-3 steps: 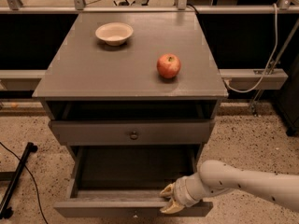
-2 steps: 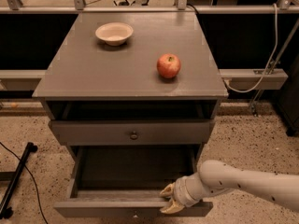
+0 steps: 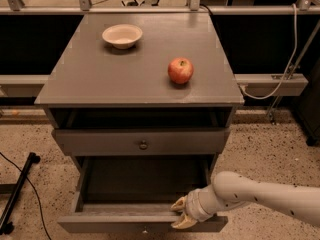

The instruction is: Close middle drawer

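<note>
The middle drawer (image 3: 142, 223) is pulled far out of the grey cabinet, and its deep, dark box shows no contents. Its small brass knob (image 3: 145, 230) sits at the bottom edge of the view. My gripper (image 3: 180, 213) comes in from the right on a white arm (image 3: 260, 194). It rests at the top rim of this drawer's front, right of centre. Its two yellowish fingers (image 3: 177, 204) are spread apart, one above the rim and one in front of it. The upper drawer (image 3: 142, 141) with its like knob (image 3: 143, 145) stands slightly out. The lowest drawer is out of view.
On the cabinet top (image 3: 100, 79) stand a white bowl (image 3: 122, 35) at the back left and a red apple (image 3: 180, 70) at the right. A black stand leg (image 3: 17, 194) and a cable lie on the speckled floor at the left. A white cable (image 3: 287, 59) hangs at the right.
</note>
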{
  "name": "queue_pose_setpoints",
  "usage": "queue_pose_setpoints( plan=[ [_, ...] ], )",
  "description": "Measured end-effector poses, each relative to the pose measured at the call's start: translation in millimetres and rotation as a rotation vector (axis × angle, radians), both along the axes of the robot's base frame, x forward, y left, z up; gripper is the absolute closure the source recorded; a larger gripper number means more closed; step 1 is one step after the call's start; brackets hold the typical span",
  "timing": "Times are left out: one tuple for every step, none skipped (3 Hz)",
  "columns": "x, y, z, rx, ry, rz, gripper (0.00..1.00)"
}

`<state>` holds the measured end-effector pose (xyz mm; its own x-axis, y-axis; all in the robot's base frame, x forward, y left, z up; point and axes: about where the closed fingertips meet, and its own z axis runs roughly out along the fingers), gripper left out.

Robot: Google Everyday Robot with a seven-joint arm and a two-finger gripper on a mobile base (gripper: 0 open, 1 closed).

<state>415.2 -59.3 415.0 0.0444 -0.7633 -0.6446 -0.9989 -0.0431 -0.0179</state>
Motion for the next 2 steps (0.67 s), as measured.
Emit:
queue_pose_setpoints(
  plan=[
    [0.0, 0.0, 0.0, 0.000, 0.000, 0.000, 0.47],
    [0.1, 0.0, 0.0, 0.000, 0.000, 0.000, 0.24]
  ],
)
